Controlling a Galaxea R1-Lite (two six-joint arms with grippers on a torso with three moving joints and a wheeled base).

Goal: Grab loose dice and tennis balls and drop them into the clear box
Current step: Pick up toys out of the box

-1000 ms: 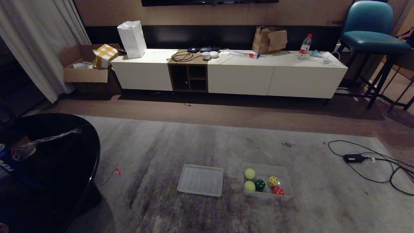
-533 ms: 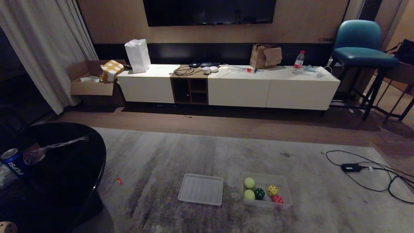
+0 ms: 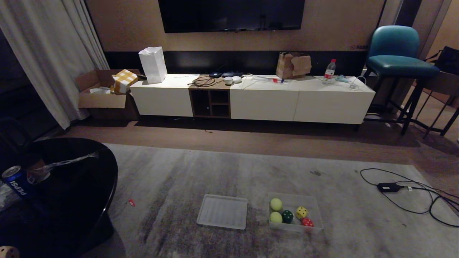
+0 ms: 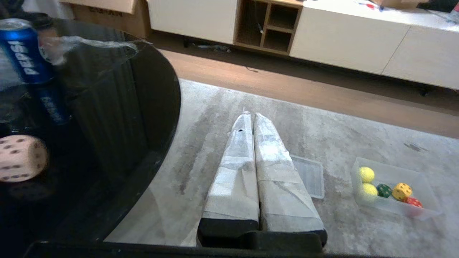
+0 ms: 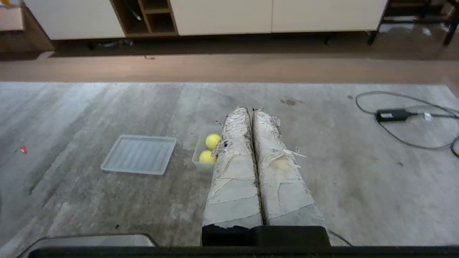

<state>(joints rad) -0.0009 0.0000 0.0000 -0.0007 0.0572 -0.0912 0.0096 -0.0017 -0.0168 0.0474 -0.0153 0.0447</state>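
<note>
Both pincers hang above the rug, shut and empty: the left pincer (image 4: 254,116) has its taped fingers pressed together, and so does the right pincer (image 5: 252,110). Beside the left pincer, on its outer side, stands a round black counter (image 4: 107,107) carrying a blue Pepsi can (image 4: 23,52), a crumpled bit of clear plastic film (image 4: 89,44) and the beige die (image 4: 20,158), which sits near the counter's edge, well apart from the other pieces. Ahead of both pincers on the grey rug (image 3: 215,172) lies the flat ribbed lid (image 3: 222,211), and just beside it, toward the right pincer's side, the clear box (image 3: 315,208). In the box lie the two tennis balls (image 3: 276,204), one behind the other along the wall nearest the lid, then the dark green die (image 3: 287,216), the yellow die (image 3: 301,212) and the red die (image 3: 307,222) toward the opposite wall. From the right wrist, that pincer's own fingers cover most of the box, leaving only the balls showing. Out to the right pincer's side a black power adapter and its cable (image 3: 389,186) trail over the rug. A small red scrap (image 3: 131,202) lies between lid and counter. Far ahead runs a long white TV cabinet (image 3: 251,96), with a teal stool (image 3: 394,53) at its end.
</note>
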